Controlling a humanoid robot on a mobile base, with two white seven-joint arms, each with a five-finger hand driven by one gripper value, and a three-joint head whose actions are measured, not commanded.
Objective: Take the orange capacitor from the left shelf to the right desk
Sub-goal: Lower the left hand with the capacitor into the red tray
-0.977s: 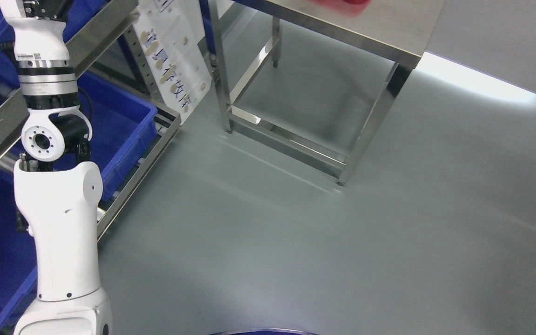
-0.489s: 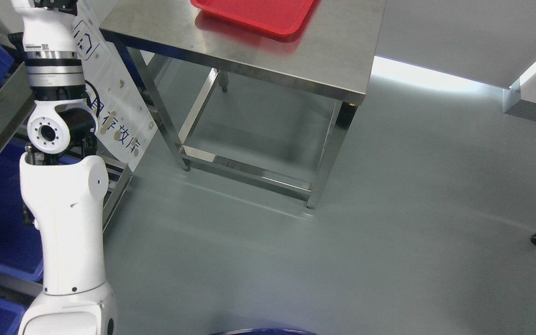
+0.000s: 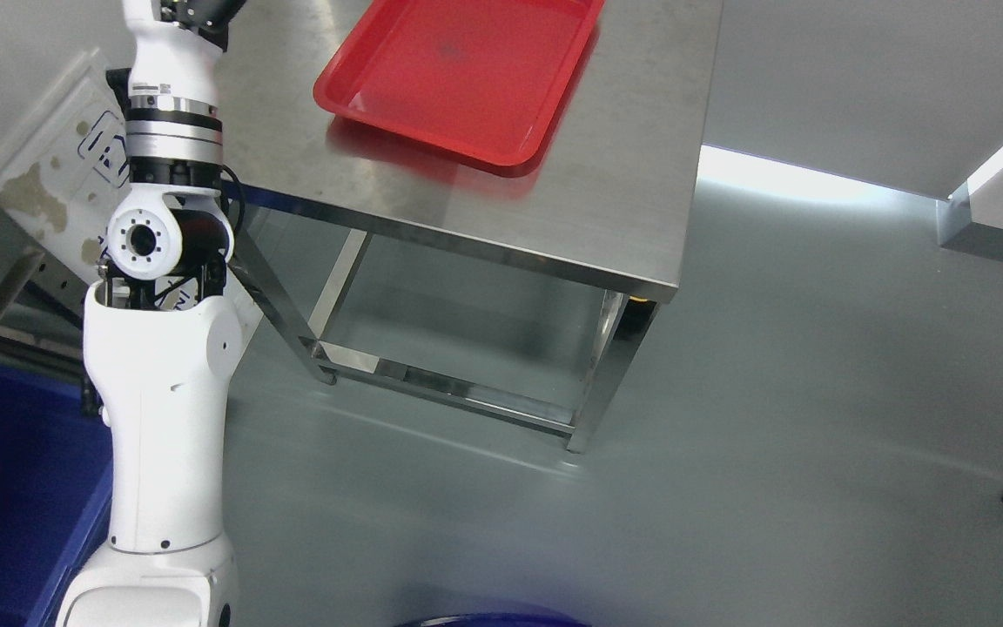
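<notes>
glossy red plastic tray [image 3: 458,78], brushed steel desk [image 3: 623,209], smooth grey floor [image 3: 771,418]

Little here can be read. A white sign board [image 3: 62,144] leans at the far left behind the left arm [image 3: 162,366]; it carries a blue outline symbol, partly hidden by the arm, and brown stains, but no character on it can be made out. A small dark label [image 3: 151,87] sits on the arm's white wrist section, its print too small to read. The red tray [image 3: 458,74] and steel table [image 3: 632,200] bear no writing.
</notes>
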